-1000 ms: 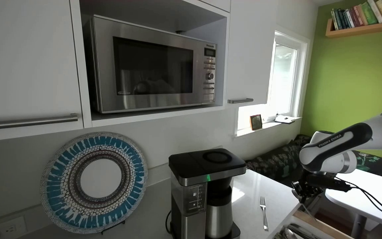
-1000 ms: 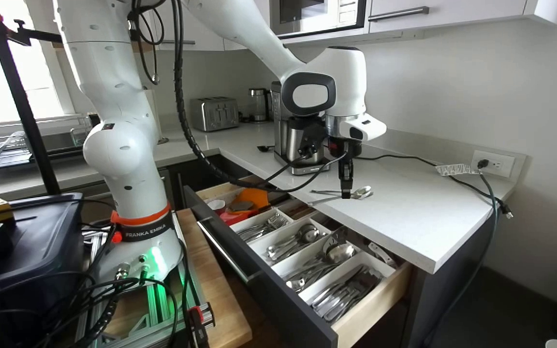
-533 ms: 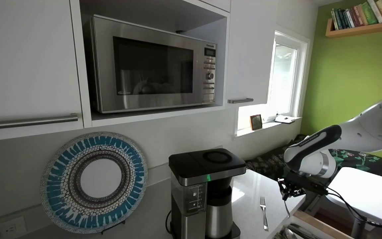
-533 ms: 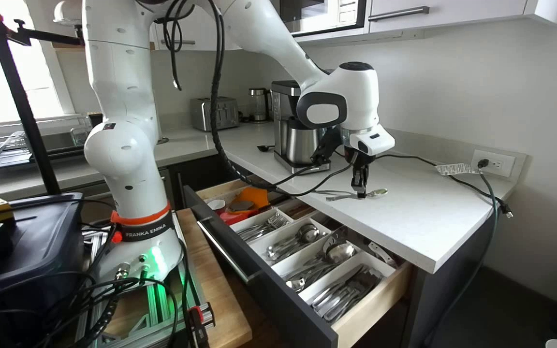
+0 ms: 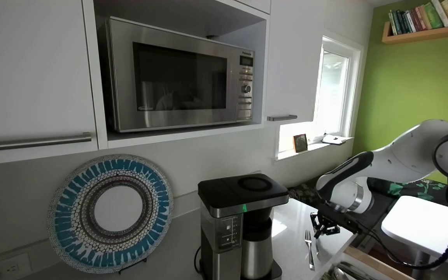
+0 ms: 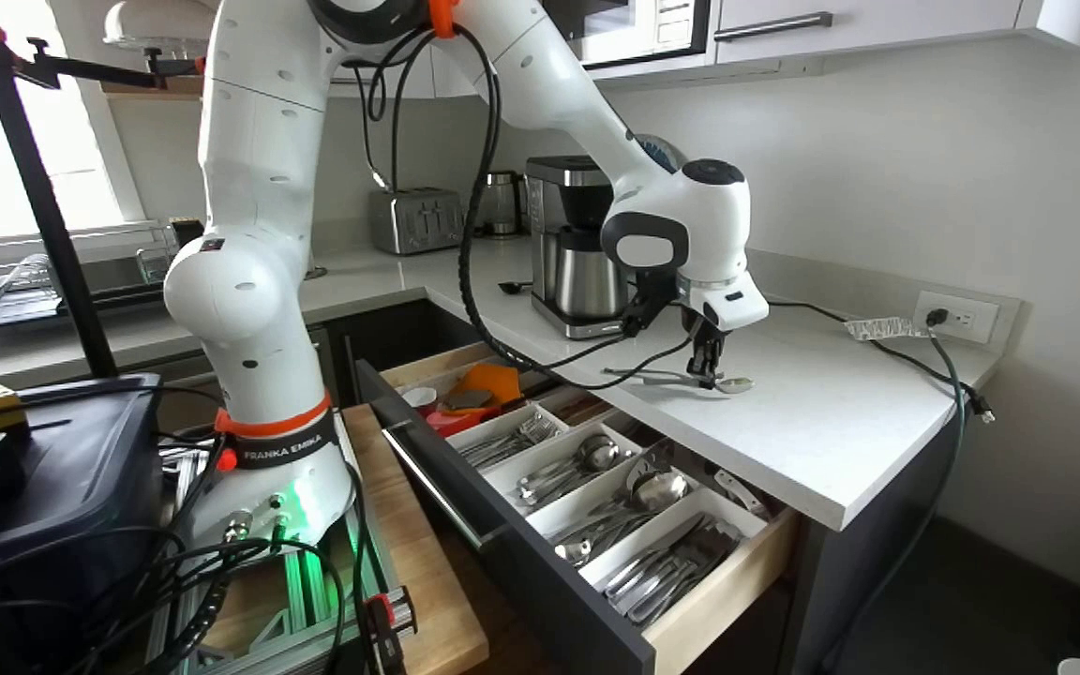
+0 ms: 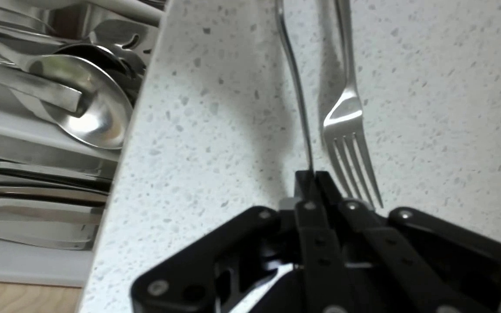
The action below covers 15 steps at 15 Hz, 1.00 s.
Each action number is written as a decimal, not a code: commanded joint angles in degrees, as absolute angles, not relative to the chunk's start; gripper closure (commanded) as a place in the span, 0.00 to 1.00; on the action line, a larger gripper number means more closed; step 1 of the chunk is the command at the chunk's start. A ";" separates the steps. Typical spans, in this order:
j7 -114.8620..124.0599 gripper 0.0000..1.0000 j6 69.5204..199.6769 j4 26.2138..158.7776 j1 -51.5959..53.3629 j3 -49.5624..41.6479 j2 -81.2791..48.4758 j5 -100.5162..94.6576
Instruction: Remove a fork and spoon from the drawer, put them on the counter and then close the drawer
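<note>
My gripper (image 7: 313, 178) is shut on the thin silver spoon (image 7: 296, 82); its handle runs away from the fingertips, and its bowl is hidden in the wrist view. In an exterior view the gripper (image 6: 707, 377) holds the spoon (image 6: 736, 385) at or just above the white counter (image 6: 831, 412); I cannot tell if it touches. The silver fork (image 7: 349, 117) lies flat on the counter beside the spoon, its tines near my right finger. The fork (image 5: 309, 249) also shows in an exterior view. The drawer (image 6: 502, 516) is open below the counter edge.
The drawer tray (image 6: 617, 427) holds several compartments of cutlery. A coffee maker (image 6: 577, 244) stands on the counter behind the gripper. A black cable (image 6: 802, 309) runs along the wall to an outlet (image 6: 957, 316). A toaster (image 6: 416, 220) stands farther back.
My gripper has carried the spoon from over the counter's drawer-side edge inward and down, to right beside the fork. The fork and the open drawer have not moved.
</note>
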<state>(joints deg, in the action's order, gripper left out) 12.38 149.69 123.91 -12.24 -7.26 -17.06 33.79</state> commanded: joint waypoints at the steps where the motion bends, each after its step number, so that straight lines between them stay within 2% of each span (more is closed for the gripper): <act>1: 13.74 0.99 149.45 121.69 -12.29 -7.51 -20.08 32.99; 2: 13.74 0.97 149.37 121.50 -12.29 -7.55 -19.86 32.75; 3: 13.90 0.71 149.50 121.59 -12.22 -7.61 -19.74 32.59; 5: 14.02 0.63 149.16 122.15 -12.22 -7.67 -18.61 32.52; 10: 15.38 0.25 148.26 125.51 -12.08 -9.59 -13.46 29.67; 13: 13.78 0.03 142.93 129.43 -12.87 -11.42 -7.58 24.45; 15: 8.53 0.00 137.23 132.82 -13.83 -12.08 -2.88 21.45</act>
<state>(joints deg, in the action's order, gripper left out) 13.32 143.64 126.23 -12.71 -11.09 -11.07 25.38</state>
